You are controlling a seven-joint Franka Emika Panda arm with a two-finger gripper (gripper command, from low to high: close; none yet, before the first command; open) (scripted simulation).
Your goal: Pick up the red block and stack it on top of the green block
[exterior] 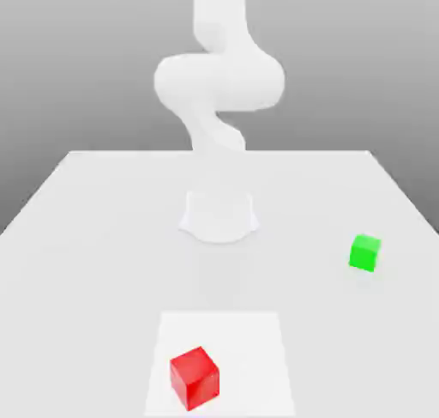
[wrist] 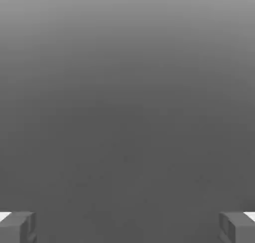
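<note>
Where exterior view shows red block (exterior: 195,378), green block (exterior: 364,253) apart, gripper (wrist: 127,227) spread empty.

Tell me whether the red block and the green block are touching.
Apart. The exterior view shows bare table between them: the red block sits near the front, and the green block lies farther back toward that view's right.

Glossy red block (exterior: 194,377), seemingly matt green block (exterior: 364,252), smooth table (exterior: 86,236)
</note>
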